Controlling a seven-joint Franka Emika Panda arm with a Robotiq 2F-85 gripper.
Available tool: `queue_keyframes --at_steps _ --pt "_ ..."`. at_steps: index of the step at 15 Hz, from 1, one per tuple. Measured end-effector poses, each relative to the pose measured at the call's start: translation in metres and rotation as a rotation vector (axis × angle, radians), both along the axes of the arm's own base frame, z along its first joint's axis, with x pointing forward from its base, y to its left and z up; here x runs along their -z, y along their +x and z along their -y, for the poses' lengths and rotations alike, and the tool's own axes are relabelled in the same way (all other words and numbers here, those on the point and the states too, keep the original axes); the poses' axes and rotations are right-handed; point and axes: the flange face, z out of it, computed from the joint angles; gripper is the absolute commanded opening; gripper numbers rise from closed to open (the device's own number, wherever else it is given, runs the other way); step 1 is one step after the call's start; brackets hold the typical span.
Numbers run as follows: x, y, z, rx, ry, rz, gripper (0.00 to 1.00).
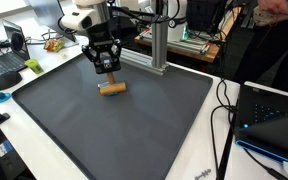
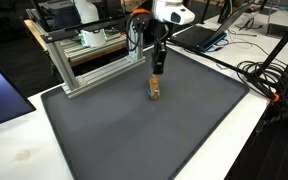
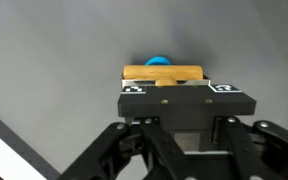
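One wooden roller [image 1: 112,88] was pretty much the only thing over the big gray mat [image 1: 134,135], held up in the gripper toward the back half. The gripper [image 1: 107,70] hung right over it, pointing straight down, with the tips closed on the roller in both exterior views.

From the wrist view the roller [image 3: 164,74] sat crosswise right at the fingertips, and a small blue bit [image 3: 159,61] peeked out behind it, though I couldn't make out what that was. I also couldn't tell how far apart the jaws were, since the black gripper body blocked most of that view.

Behind the mat stood a metal frame [image 2: 94,55], well apart from the roller. A laptop [image 2: 199,35] and a bunch of cables [image 2: 269,80] sat off the mat's edge on the white table [image 2: 14,140].
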Motion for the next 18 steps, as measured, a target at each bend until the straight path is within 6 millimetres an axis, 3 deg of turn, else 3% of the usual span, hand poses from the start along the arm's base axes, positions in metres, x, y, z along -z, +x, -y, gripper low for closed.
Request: queue_keyframes --at_steps 18 --pt "0.002 -0.003 -0.012 -0.094 -0.048 -0.008 0.22"
